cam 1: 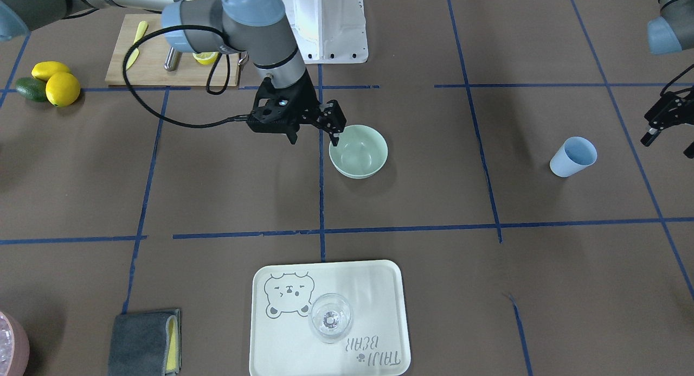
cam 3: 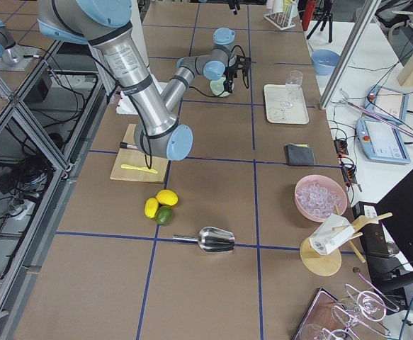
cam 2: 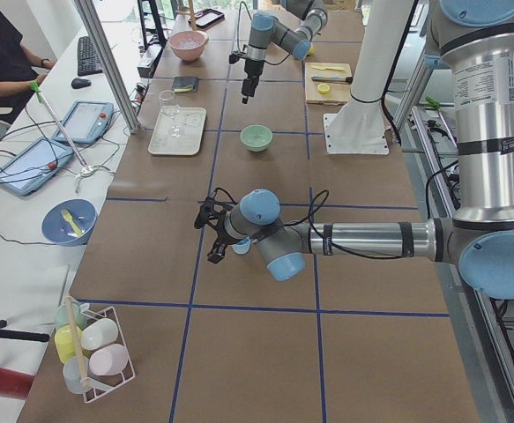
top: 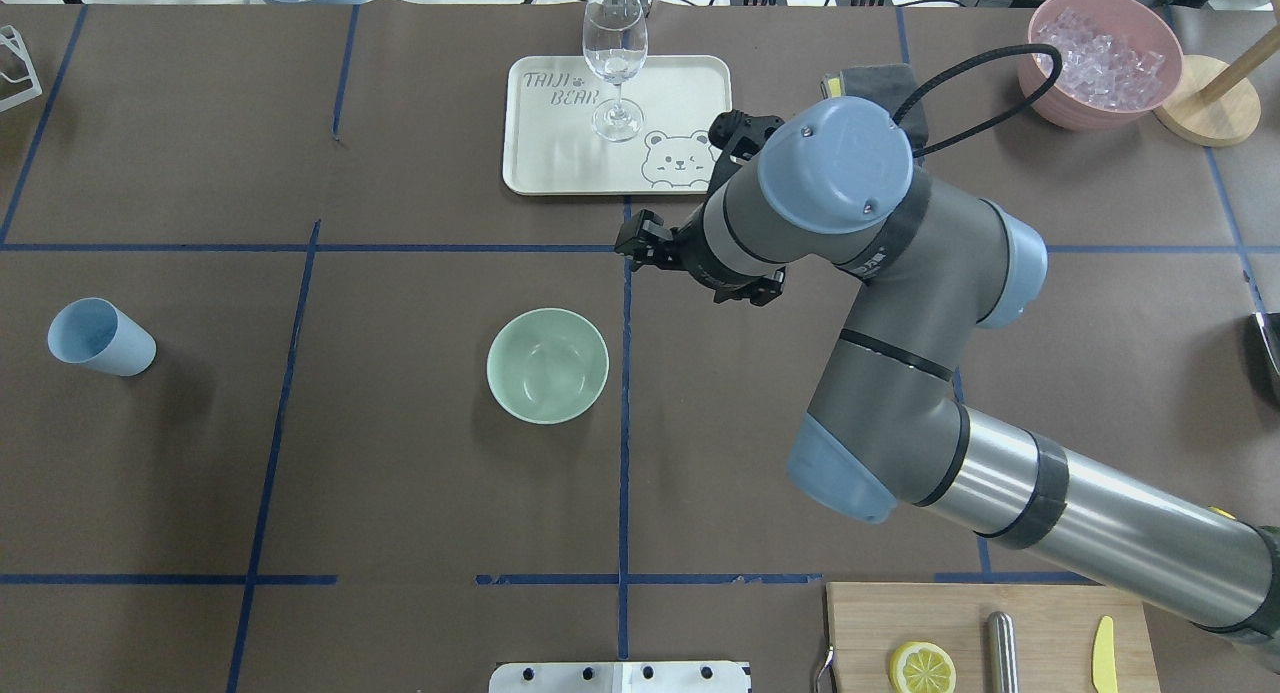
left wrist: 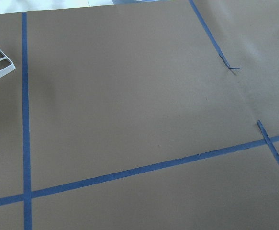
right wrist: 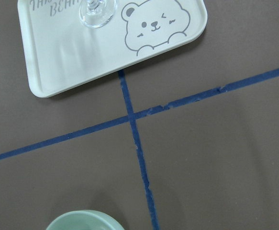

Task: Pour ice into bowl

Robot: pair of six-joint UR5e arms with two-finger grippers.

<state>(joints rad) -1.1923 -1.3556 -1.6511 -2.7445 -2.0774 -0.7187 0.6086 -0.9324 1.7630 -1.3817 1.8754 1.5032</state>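
Note:
The pale mint-green bowl [cam 1: 358,151] stands near the table's middle and looks empty; it also shows in the overhead view [top: 547,365] and at the bottom edge of the right wrist view [right wrist: 84,221]. The ice [top: 1100,58] is a heap of clear cubes in a pink tub [top: 1060,103] at the far right corner. My right gripper [cam 1: 314,140] is open and empty, hovering just beside the bowl's rim on the robot's right. My left gripper [cam 1: 664,129] looks open and empty, hanging near a light blue cup [cam 1: 573,157] on the robot's left.
A pale tray [top: 560,173] with a clear wine glass [top: 614,58] stands beyond the bowl. A grey cloth [cam 1: 143,341] lies beside it. A cutting board [top: 1000,638] holds a lemon half and knife. A metal scoop [cam 3: 213,239] and lemons [cam 3: 160,205] lie at the right end.

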